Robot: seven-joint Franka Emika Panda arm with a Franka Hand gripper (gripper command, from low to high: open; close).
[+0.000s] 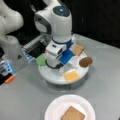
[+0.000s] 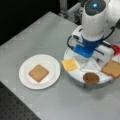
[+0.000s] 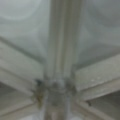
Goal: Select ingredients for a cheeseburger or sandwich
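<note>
Now jaws above tray point(image 2: 75, 76) hub.

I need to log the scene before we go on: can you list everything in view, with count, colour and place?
Bread squares: 2, tan-brown; one on the paper plate, one in the tray.
Cheese square: 1, yellow, tray compartment facing the plate.
Patty: 1, dark brown, tray rim.
Lettuce: 1, green, tray's left in a front view.
Tomato: 1, red, tray's far right, partly hidden.
Paper plate: 1, white, on the table.
Tray: 1, white, round, divided.
Table: 1, grey.
Gripper: 1, low over the tray's centre, fingers hidden by the arm, white and blue.
</note>
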